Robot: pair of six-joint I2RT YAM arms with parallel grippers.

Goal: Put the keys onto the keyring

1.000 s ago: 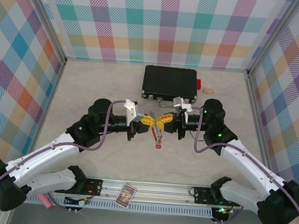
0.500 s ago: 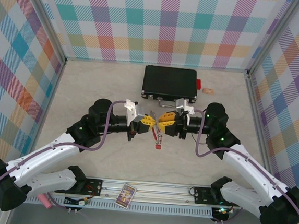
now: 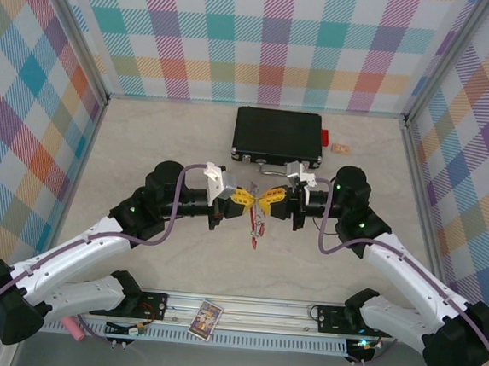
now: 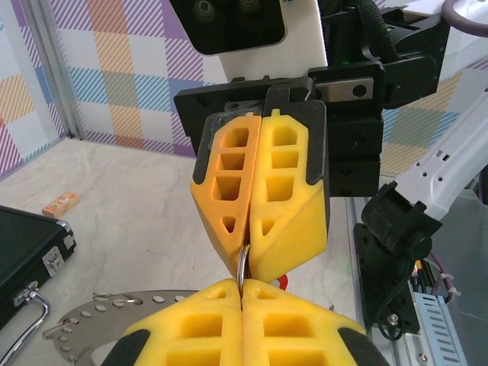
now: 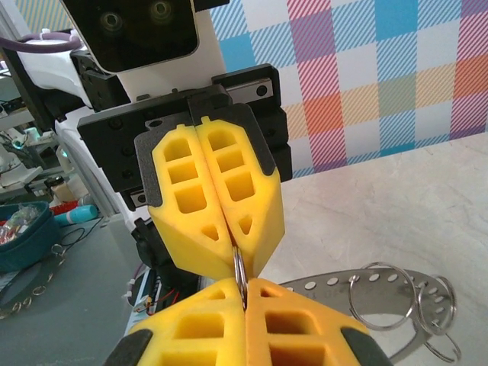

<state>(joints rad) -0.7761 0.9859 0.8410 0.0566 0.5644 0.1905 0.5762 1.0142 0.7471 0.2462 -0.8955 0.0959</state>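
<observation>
My left gripper (image 3: 245, 198) and right gripper (image 3: 264, 202) meet tip to tip over the table's middle. Both are shut on the keyring (image 4: 242, 263), a thin silver loop seen edge-on between the yellow fingertips. In the left wrist view my left gripper (image 4: 242, 284) is at the bottom and the right gripper (image 4: 248, 255) faces it from above. The right wrist view mirrors this, with the keyring (image 5: 239, 268) pinched at the right gripper (image 5: 244, 286). Small red-and-silver pieces (image 3: 256, 232), seemingly the keys, dangle below the loop. A red bit (image 4: 282, 281) peeks out behind the fingers.
A black case (image 3: 277, 134) lies behind the grippers, with a red block (image 3: 324, 139) and a small peach piece (image 3: 342, 148) to its right. A perforated metal strip (image 5: 396, 286) carrying split rings hangs under the grippers. A card (image 3: 206, 319) rests on the front rail.
The right gripper drew back slightly, then closed in against the left one again. The dangling red-and-silver pieces swung a little left and lower. The left arm stayed put.
</observation>
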